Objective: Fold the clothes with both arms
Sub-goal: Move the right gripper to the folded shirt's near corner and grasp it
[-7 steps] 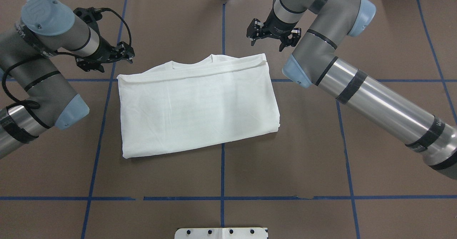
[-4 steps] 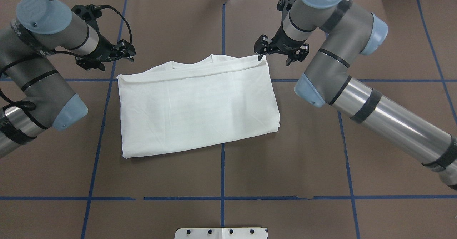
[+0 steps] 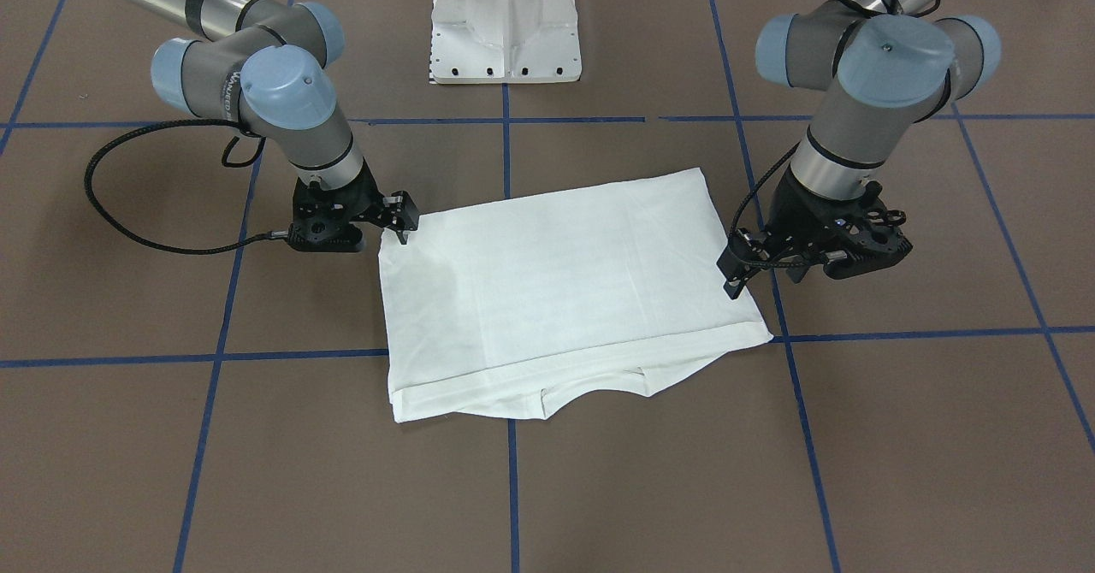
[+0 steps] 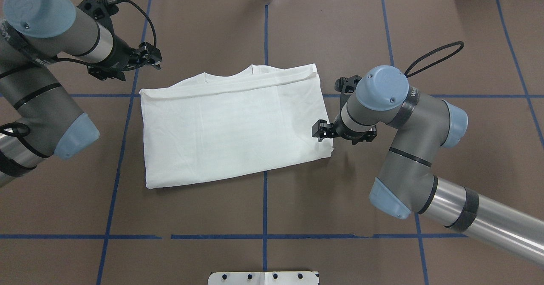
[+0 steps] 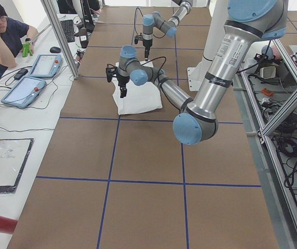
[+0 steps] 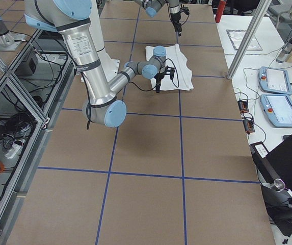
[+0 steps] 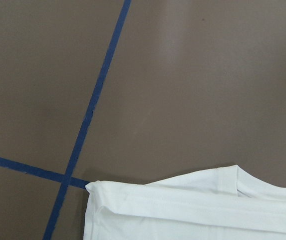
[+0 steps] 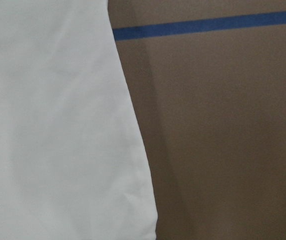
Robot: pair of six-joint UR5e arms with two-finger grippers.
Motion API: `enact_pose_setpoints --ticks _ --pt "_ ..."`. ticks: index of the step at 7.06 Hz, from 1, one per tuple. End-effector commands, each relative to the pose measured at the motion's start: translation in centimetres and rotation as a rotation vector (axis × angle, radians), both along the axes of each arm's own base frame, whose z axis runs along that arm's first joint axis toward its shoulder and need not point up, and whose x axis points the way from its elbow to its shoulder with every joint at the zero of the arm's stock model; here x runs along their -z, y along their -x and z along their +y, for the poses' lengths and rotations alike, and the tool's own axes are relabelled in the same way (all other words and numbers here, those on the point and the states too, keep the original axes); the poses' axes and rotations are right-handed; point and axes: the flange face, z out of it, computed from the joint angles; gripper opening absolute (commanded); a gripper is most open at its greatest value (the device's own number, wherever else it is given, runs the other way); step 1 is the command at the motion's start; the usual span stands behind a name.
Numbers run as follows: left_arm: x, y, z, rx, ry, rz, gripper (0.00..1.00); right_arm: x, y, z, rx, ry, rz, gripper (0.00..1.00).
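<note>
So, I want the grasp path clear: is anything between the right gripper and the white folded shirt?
Nothing visible does. The black two-finger right gripper is at the right edge of the white folded cotton shirt, near its robot-side corner, with only brown table beside it.

I get bright, even light from above on the brown table (image 4: 212,217), and the shadows are short and soft-edged. In the overhead view the white T-shirt (image 4: 229,123) nearly blows out and its creases are faint. A glare streak runs along the silver tube of the right arm (image 4: 488,223) at 4 o'clock. My right wrist view is soft, with a dim shadow band beside the cloth's edge. The left wrist view is sharper, with a pale sheen at 12 o'clock. Both side views are coarse.
</note>
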Motion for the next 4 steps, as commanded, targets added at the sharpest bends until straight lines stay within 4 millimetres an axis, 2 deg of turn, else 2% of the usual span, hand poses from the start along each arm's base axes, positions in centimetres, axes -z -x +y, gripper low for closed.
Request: enact_pose_setpoints --ticks 1,2,3,4 --pt "0.5 0.1 -0.2 0.027 -0.026 -0.014 0.99 -0.2 1.5 1.8 0.031 0.003 0.006 0.96" --pt "0.5 0.2 -0.2 0.029 -0.026 -0.016 0.99 -0.1 2.6 2.8 0.049 0.006 0.006 0.93" --pt "0.4 0.2 -0.1 0.029 -0.026 -0.016 0.99 0.3 2.6 2.9 0.052 0.003 -0.001 0.82" --pt "0.3 0.2 -0.1 0.029 -0.026 -0.016 0.99 0.7 2.8 2.9 0.053 0.002 -0.005 0.46"
